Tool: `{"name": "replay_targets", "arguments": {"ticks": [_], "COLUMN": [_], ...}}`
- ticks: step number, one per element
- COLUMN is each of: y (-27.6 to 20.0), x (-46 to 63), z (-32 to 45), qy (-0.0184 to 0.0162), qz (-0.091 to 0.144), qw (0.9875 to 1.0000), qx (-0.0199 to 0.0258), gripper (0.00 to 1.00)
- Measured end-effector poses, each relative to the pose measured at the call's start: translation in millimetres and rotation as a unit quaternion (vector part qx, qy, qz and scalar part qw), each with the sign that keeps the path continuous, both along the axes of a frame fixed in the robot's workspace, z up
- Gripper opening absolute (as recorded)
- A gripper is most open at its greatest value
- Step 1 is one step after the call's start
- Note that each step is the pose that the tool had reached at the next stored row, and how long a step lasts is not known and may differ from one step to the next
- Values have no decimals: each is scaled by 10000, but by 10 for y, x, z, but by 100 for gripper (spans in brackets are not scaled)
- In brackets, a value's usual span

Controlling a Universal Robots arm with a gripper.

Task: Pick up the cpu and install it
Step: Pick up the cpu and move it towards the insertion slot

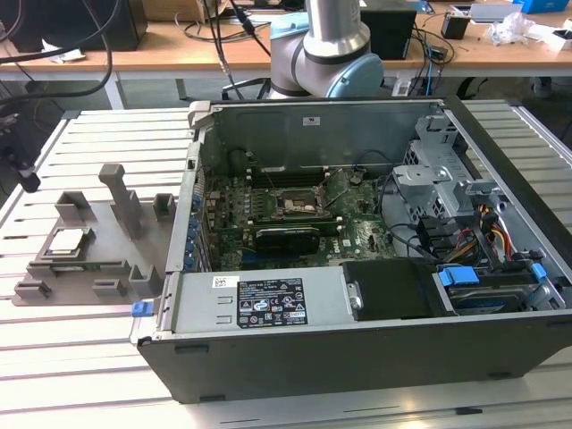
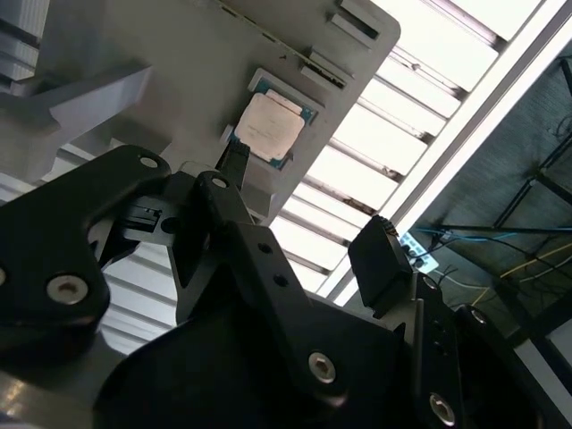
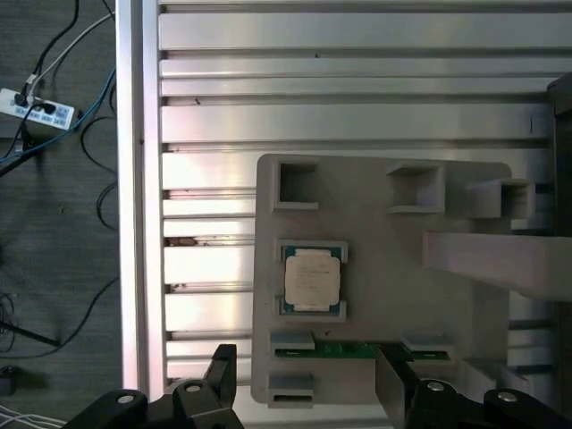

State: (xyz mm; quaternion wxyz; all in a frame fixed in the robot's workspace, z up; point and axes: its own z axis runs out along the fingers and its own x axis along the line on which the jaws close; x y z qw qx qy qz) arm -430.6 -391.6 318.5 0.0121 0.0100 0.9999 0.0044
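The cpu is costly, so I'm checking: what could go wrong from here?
The cpu lies in a snug pocket of the grey tray. The open gripper could catch the pocket's raised edges, or grip off-centre and tilt the chip.
The socket sits deep in the case beside cables, so a carried chip might bump something.

An open computer case [image 1: 357, 366] lies on a slatted metal table [image 1: 71, 357]. A grey plastic fixture tray [image 1: 121, 201] sits beside it, on the exterior view's left.
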Motion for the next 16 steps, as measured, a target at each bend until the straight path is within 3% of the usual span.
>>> {"name": "replay_targets", "arguments": {"ticks": [16], "y": [0], "x": [0], "z": [-114], "qy": [1], "qz": [0], "qw": [10000], "qx": [0], "gripper": [72]}}
